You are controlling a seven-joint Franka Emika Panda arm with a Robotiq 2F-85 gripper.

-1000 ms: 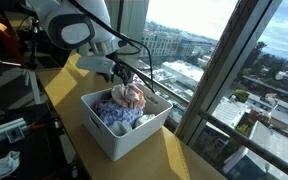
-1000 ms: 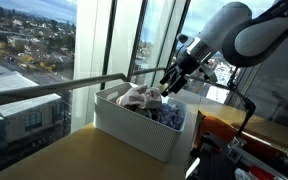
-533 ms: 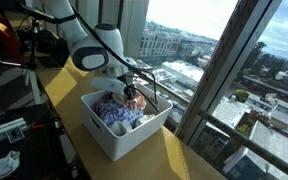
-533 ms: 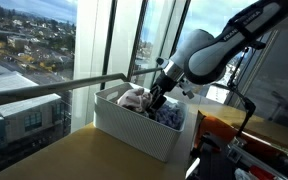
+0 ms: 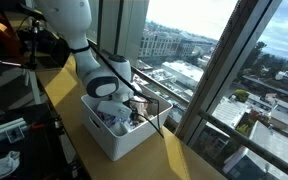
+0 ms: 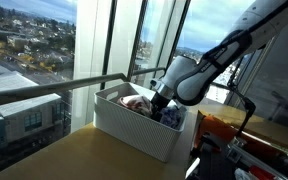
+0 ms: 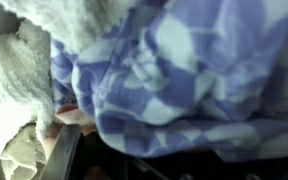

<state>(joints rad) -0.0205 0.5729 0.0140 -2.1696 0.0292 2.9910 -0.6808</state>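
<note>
A white basket (image 5: 119, 145) stands on the wooden ledge by the window and also shows in an exterior view (image 6: 134, 130). It holds a blue-and-white checkered cloth (image 5: 112, 118) and a pale pinkish cloth (image 6: 136, 100). My gripper (image 5: 134, 108) is lowered into the basket among the cloths, and it also shows in an exterior view (image 6: 160, 106). The wrist view is filled by the checkered cloth (image 7: 184, 70) very close up, with a white fluffy towel (image 7: 19, 90) at the left. One fingertip shows at the lower left; the other is hidden in the fabric.
A metal railing (image 6: 44, 92) and tall window glass (image 5: 184, 60) run right behind the basket. The wooden ledge (image 5: 179, 160) stretches along the window. Cables and equipment (image 5: 9, 100) stand on the room side.
The arm has come down from above the basket's far rim. The gripper has sunk into the cloths inside the basket.
</note>
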